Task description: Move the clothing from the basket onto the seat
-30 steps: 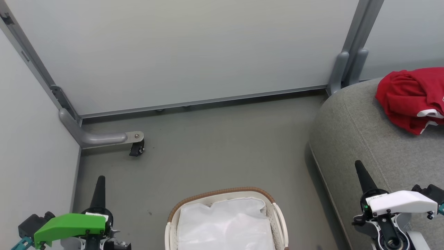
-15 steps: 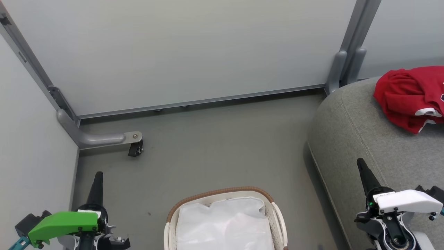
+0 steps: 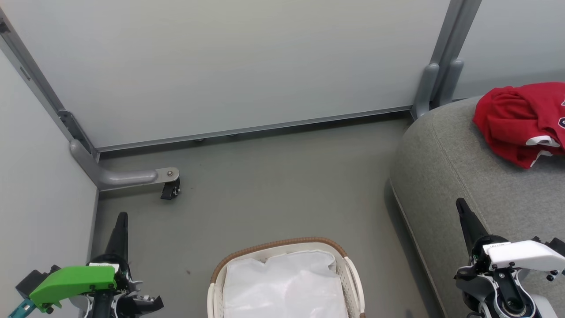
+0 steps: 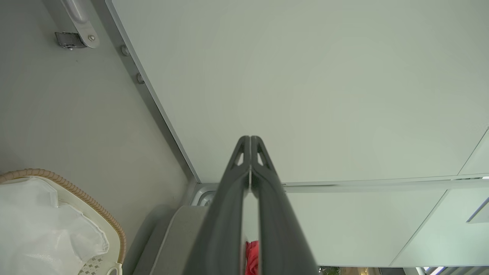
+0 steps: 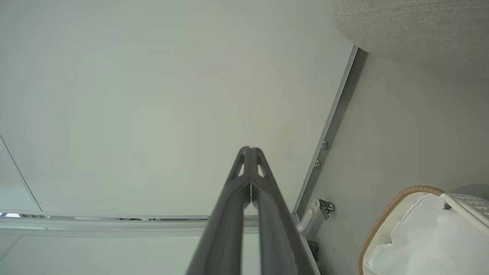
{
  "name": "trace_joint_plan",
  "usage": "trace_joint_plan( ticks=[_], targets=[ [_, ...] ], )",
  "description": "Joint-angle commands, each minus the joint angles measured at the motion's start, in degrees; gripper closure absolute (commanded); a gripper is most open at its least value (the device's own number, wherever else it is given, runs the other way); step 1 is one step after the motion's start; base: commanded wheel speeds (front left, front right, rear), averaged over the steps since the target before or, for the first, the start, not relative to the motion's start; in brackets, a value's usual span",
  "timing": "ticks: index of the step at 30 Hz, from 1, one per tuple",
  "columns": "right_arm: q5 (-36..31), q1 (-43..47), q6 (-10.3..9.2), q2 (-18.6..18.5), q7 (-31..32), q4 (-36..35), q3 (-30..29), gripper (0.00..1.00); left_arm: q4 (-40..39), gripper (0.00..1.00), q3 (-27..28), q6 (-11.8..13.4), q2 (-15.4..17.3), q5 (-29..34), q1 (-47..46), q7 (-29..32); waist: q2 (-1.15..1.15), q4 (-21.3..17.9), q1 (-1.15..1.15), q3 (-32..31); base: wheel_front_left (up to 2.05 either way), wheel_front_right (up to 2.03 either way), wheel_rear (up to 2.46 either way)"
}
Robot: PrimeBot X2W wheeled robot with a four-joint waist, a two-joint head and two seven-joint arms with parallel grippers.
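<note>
Red clothing [image 3: 516, 121] with white trim lies bunched on the grey seat [image 3: 446, 172] at the right edge. A sliver of that red clothing [image 4: 252, 259] shows between my left fingers in the left wrist view. The white basket [image 3: 348, 276] with a brown woven rim stands on the floor at bottom centre, and inside it only its white liner [image 3: 284, 287] shows. My left gripper [image 3: 121, 218] is shut and empty, low at the left, well left of the basket. Over the seat's front part my right gripper [image 3: 461, 204] is shut and empty.
Pale partition walls [image 3: 229, 66] close off the back and left. A grey metal foot with a black caster [image 3: 170, 190] juts onto the floor at the left. Open grey floor [image 3: 273, 190] lies between basket, walls and seat.
The whole head view has shifted a little, so the camera moved. Both grippers stay shut; in the picture the left tip has crept up and left, and the right one slightly up.
</note>
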Motion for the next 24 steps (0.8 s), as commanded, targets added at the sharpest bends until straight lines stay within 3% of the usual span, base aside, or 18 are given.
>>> trace_joint_plan(
  ticks=[1,15,24],
  targets=[
    [1.29,0.4,-0.03,-0.34,0.38,-0.54,-0.32,1.0,-0.51,1.0,0.37,-0.33,0.18,-1.19,-1.23,0.36,0.0,-0.04,0.0,0.01,0.0,0.0,0.0],
    [6.41,0.61,-0.03,-0.39,1.86,-1.19,-0.94,1.0,-0.74,1.0,1.22,-0.61,0.19,-6.0,-1.68,1.72,0.0,-0.41,0.0,0.1,0.0,0.0,0.0],
    [6.37,0.62,-0.03,-0.38,1.74,-1.17,-0.92,1.0,-0.71,1.0,1.18,-0.58,0.19,-5.91,-1.54,1.76,0.0,-0.43,0.0,0.11,0.0,0.0,0.0]
  ],
)
